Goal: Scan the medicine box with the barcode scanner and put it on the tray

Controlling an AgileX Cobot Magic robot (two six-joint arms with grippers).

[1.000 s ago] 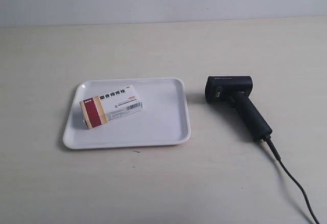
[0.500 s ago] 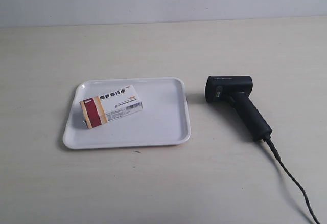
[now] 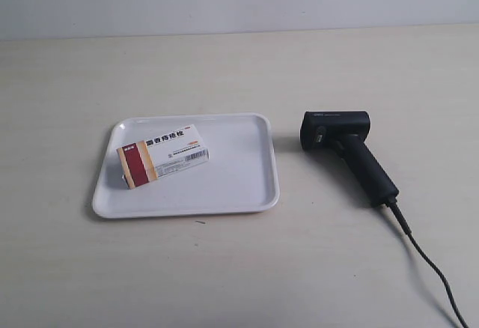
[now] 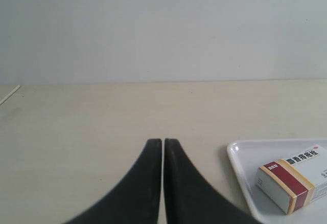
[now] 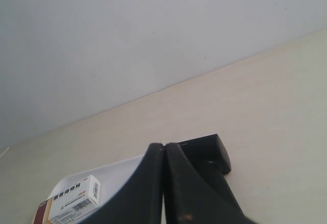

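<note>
The medicine box [image 3: 162, 155] lies flat inside the tray [image 3: 239, 186], in the left half of it, left of centre in the exterior frame. It sits at a slight angle, its dark red and orange band at the lower left end and the barcode on the face toward the lower right. The tray rests on the pale table [image 3: 224, 268]. The barcode scanner [image 3: 349, 153] lies on its side on the table, right of centre in the frame, near the tray but apart from it. Its boxy head points toward the tray and its handle slants toward the lower right. The thin cable [image 3: 426, 260] runs off to the lower right corner.

No arm shows in the exterior view. In the left wrist view the left tool [image 4: 163, 144] has its two black fingers pressed together with nothing between them; tray corner and box appear at the lower right of that frame. In the right wrist view the right tool [image 5: 164, 150] is likewise closed up tight and empty, the scanner head just behind its tips
</note>
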